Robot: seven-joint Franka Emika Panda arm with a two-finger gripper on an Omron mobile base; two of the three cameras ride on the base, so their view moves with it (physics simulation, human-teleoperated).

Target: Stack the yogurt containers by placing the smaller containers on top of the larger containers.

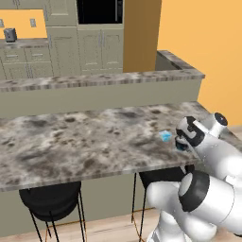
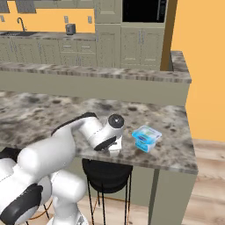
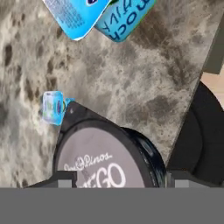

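In the left base view the white arm reaches over the near right part of the marbled worktop (image 1: 94,137). A light-blue tub (image 1: 165,136) stands on the stone just beside the arm's dark wrist, and a dark round cup (image 1: 181,144) sits right under the hand, partly hidden by it. The claw itself is covered by the arm here.

In the right base view the light-blue tub (image 2: 146,137) stands on the worktop (image 2: 52,116) near its right end, its printed lid tilted, just beside the hand. What is inside it cannot be seen, since the lid is on. The hand points down at the stone, and the cup is hidden beneath it.

In the hand view the claw (image 3: 117,179) straddles the dark cup (image 3: 109,159), whose pale lavender lid carries printed lettering. One finger tip (image 3: 65,179) shows at each side of the lid, close to the rim, but whether they press on it cannot be told. The large light-blue tub (image 3: 105,15) lies at the top edge. A much smaller light-blue tub (image 3: 52,107) stands apart on the stone, just beside the cup.
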